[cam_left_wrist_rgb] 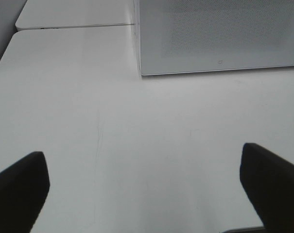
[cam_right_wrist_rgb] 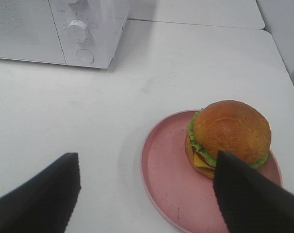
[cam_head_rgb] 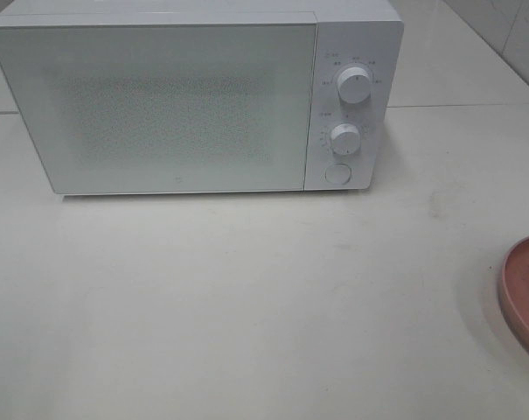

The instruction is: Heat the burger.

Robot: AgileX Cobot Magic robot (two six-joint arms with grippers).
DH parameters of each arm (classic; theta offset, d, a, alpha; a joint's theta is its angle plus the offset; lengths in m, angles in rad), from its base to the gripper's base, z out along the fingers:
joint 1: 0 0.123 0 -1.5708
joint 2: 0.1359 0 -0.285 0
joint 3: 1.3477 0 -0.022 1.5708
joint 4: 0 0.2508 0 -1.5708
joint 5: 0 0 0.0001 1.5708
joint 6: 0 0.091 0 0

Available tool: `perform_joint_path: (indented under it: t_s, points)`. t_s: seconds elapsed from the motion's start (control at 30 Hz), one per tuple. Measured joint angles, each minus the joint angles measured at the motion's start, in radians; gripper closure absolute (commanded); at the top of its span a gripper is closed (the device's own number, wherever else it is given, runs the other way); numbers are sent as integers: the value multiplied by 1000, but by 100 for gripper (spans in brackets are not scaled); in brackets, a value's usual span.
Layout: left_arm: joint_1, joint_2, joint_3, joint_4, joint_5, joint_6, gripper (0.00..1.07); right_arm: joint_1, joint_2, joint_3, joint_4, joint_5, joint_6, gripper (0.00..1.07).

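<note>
Nothing is done yet: the microwave door is shut, the burger sits on its pink plate, and both arms' fingers are spread wide, empty

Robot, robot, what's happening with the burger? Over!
Both jaws open, holding nothing. Burger on pink plate, untouched. Microwave door shut; needs opening first.

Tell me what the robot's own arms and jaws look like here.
Only the tips show, in the wrist views. The left gripper has two matte black, blunt, wedge-like fingers. The right gripper has the same dark fingers, with a fine ribbed texture. No cables, markings or arm links are visible.
</note>
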Motion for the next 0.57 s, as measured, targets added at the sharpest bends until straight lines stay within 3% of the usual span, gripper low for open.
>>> perform_joint_path:
  t_s: [0.57]
  points:
    - [0,0,0,0,0,0,6,0,0,0,0,0,0,32]
